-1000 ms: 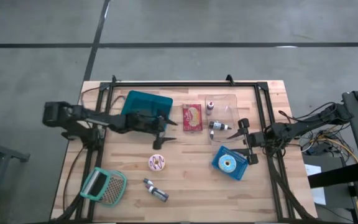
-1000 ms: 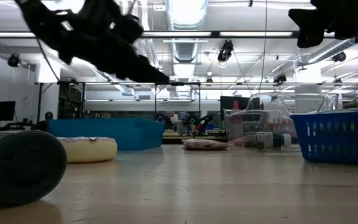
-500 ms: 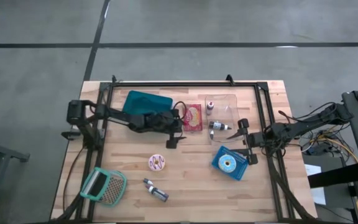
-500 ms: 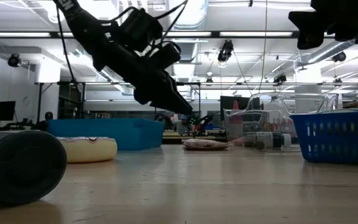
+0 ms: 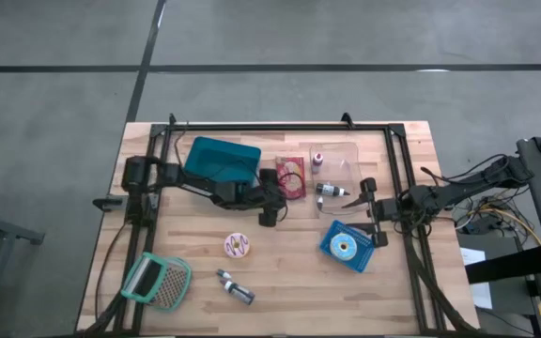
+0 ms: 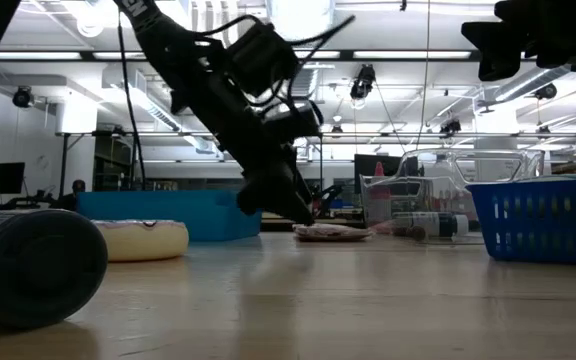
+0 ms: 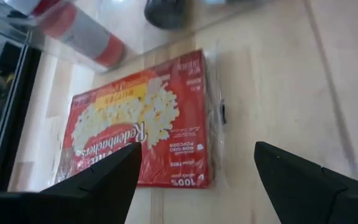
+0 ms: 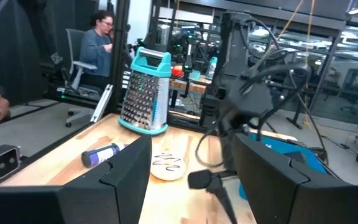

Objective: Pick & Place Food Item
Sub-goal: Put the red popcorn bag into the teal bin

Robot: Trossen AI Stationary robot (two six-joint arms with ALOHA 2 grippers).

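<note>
L gripper [image 7: 194,177] spread, hovering just short of the popcorn pack [image 5: 290,176] lying flat mid-table beside the teal tray [image 5: 220,156]; I'd center both fingers over its near short edge, drop straight, then pinch; R gripper [image 5: 368,212] spread, parked above blue basket [image 5: 348,246].

Your light wooden plank counter [image 5: 289,291] stands on grey concrete floor [image 5: 64,84]; long ceiling strip lights [image 6: 388,55] glow in the far room.
</note>
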